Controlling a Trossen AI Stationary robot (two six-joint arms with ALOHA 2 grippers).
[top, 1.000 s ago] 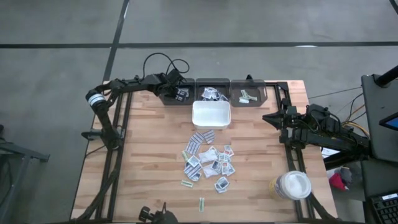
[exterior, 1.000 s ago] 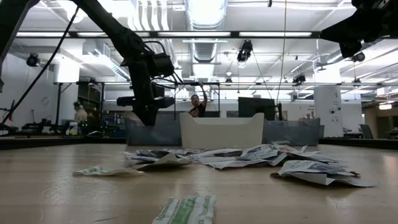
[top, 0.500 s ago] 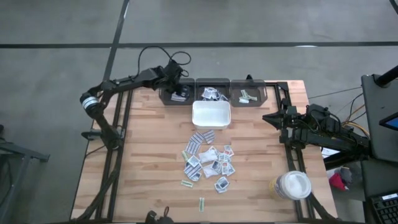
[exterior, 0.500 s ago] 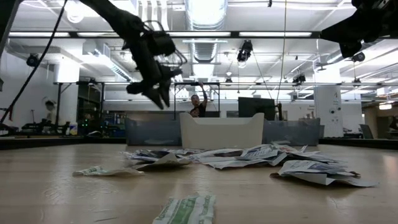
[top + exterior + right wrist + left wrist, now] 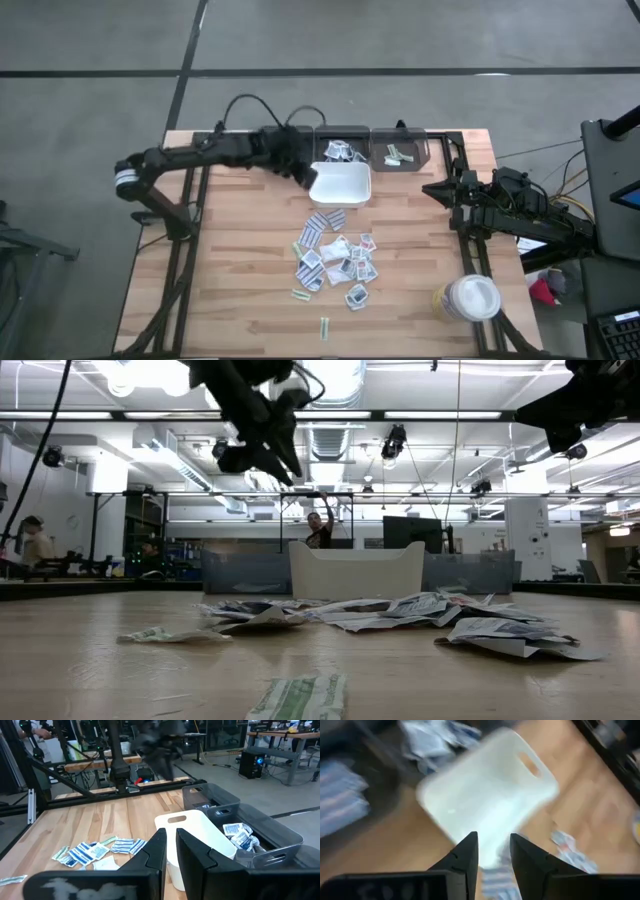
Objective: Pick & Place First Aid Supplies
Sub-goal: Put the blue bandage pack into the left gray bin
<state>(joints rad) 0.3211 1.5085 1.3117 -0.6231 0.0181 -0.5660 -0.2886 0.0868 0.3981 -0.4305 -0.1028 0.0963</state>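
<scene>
My left gripper (image 5: 301, 172), released and empty, hovers at nine o'clock of the white square plastic tray (image 5: 341, 184); I risk clipping its rim heading to the small flat printed packets (image 5: 335, 258).

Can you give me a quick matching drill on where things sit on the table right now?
Things:
1. white tray
2. round jar
3. loose pile of packets
4. left gripper

Places:
A. middle of the table
B. raised beside the tray's left edge
C. table's front right corner
D. just in front of the row of dark bins

Pairs: 1-D, 2-C, 3-A, 4-B
</scene>
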